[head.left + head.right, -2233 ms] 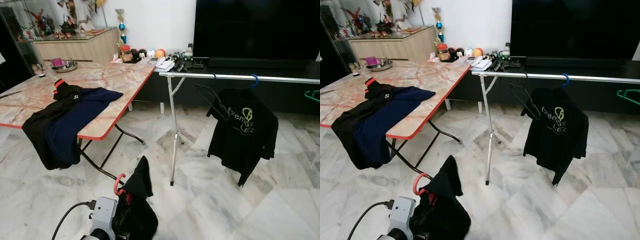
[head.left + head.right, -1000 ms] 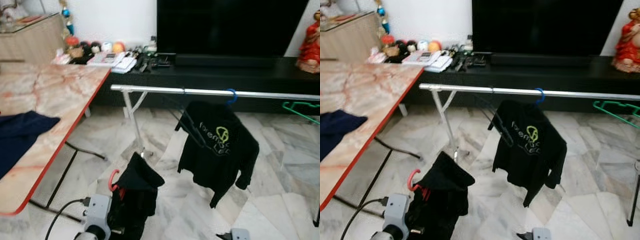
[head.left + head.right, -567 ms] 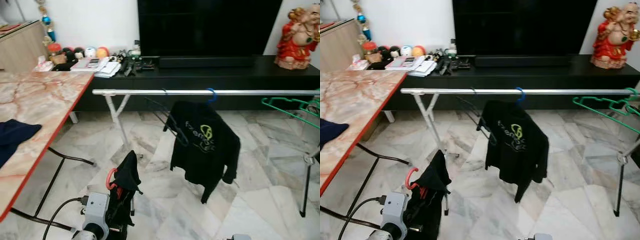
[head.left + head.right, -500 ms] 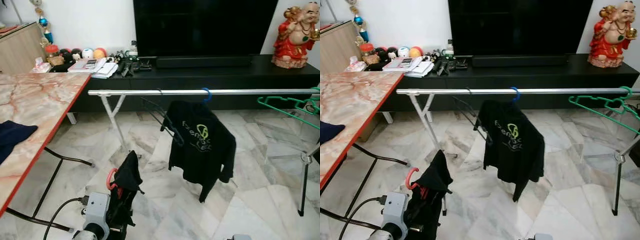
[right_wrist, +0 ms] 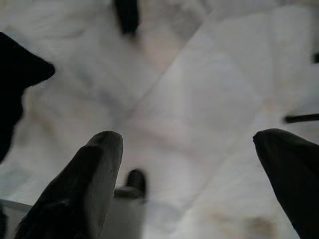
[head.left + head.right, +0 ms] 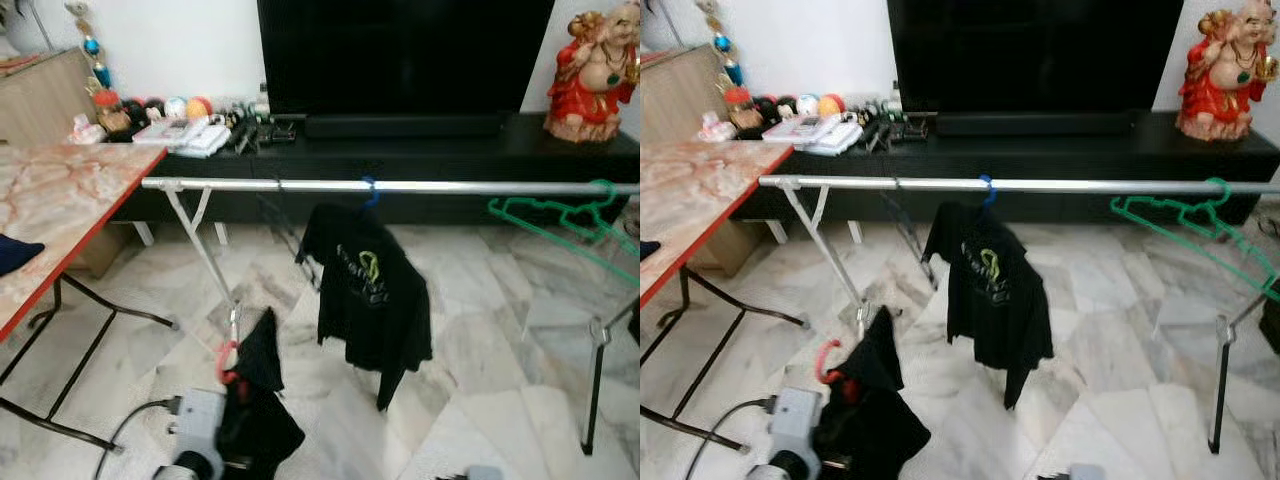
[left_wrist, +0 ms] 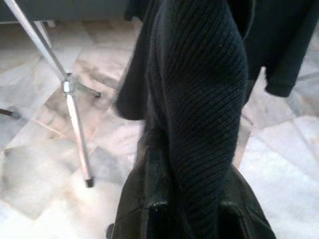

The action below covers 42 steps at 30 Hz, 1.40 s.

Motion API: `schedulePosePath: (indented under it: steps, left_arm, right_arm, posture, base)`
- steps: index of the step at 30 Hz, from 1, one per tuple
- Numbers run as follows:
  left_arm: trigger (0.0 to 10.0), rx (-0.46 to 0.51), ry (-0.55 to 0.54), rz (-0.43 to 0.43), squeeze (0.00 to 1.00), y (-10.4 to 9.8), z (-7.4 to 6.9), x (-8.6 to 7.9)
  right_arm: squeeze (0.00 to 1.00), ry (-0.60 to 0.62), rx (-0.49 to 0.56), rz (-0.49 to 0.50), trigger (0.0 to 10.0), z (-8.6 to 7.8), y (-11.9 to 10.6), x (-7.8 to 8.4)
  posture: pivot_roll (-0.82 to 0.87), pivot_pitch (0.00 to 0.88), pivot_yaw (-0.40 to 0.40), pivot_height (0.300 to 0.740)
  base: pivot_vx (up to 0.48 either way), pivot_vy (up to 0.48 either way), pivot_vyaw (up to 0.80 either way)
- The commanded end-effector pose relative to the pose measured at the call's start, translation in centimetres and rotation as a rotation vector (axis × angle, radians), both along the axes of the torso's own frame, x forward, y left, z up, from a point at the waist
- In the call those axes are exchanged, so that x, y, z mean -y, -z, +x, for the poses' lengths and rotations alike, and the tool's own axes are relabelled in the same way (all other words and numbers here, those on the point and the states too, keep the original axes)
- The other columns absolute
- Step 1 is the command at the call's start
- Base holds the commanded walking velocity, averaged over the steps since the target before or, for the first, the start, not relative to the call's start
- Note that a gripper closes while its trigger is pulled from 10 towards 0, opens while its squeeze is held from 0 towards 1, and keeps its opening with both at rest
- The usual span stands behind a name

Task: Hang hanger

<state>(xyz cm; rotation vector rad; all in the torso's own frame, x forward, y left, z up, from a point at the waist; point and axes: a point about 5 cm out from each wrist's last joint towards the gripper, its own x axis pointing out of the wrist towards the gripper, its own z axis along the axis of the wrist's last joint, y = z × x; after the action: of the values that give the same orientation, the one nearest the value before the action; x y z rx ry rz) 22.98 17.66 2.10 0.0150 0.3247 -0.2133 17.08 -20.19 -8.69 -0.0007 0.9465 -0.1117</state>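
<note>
The left gripper point(image 7: 187, 214) sat low at the robot's left front, fingers closed on a red hanger point(image 6: 226, 362) w/ a black garment point(image 6: 262, 400) draped over it; in the left wrist view the knit cloth covered the fingers, w/ the grip at the hanger base. Hanger's red hook point(image 6: 826, 361) stood up just beside the rail's left leg point(image 6: 203, 255), below the silver clothes rail point(image 6: 480, 187) & not on it. The rail ran across the room in front of a black TV unit point(image 6: 450, 150). On it: a black T-shirt w/ green logo point(image 6: 365, 285) on a blue hook point(image 6: 370, 193), and a green hanger point(image 6: 560, 220) further right. Marble-top table point(image 6: 50, 215) stood on the left. The right gripper point(image 5: 189, 174) hung over the marble floor point(image 6: 1110, 330), fingers spread wide, holding nothing.
</note>
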Motion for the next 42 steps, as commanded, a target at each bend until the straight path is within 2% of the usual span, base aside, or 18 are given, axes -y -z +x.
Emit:
schedulePosePath:
  steps: [1, 15, 20, 29, 33, 35, 42]
  left_arm:
    - [10.0, 0.033, -0.006, 0.023, 0.00, -0.5, 0.1, -0.6]
    - [10.0, 0.038, 0.000, 0.022, 0.00, -0.7, 0.3, -0.5]
    - [10.0, 0.042, 0.001, 0.021, 0.00, -0.7, 0.3, -0.3]
    - [10.0, 0.058, 0.034, -0.007, 0.00, -1.0, 0.4, 0.3]
    - [10.0, 0.046, 0.096, -0.002, 0.00, -1.0, 0.3, 1.0]
    - [10.0, 0.033, 0.150, 0.009, 0.00, -0.8, 0.1, 1.6]
    - [10.0, 0.032, 0.152, 0.014, 0.00, -0.5, 0.4, 1.6]
  right_arm:
    - [0.00, -0.009, -0.010, 0.019, 10.0, -0.4, 0.3, -0.6]
    - [0.00, 0.005, -0.024, 0.009, 10.0, -1.5, 0.5, 0.6]
    - [0.00, 0.001, -0.033, 0.010, 10.0, -1.8, 0.6, 0.5]
    - [0.00, -0.017, -0.017, 0.023, 10.0, -0.4, 0.4, -1.5]
    - [0.00, -0.028, -0.001, 0.028, 10.0, 0.5, 0.1, -2.4]
    - [0.00, -0.032, 0.010, 0.029, 10.0, 1.0, -0.1, -2.6]
    - [0.00, -0.048, 0.018, 0.023, 10.0, 1.7, -0.4, -2.4]
  posture:
    - [0.06, 0.003, 0.022, 0.740]
    - [0.06, 0.025, 0.023, 0.740]
    - [0.06, 0.032, 0.021, 0.740]
    - [0.06, 0.038, 0.018, 0.740]
    - [0.07, 0.038, 0.016, 0.740]
    - [0.07, 0.039, 0.014, 0.740]
    - [0.07, 0.038, 0.008, 0.740]
  base:
    - [0.000, -0.472, 0.00]
    - [0.000, -0.472, 0.00]
    - [0.000, -0.247, 0.00]
    - [0.000, 0.000, 0.00]
    - [0.000, 0.000, 0.00]
    - [0.000, 0.000, 0.00]
    - [0.037, 0.000, 0.00]
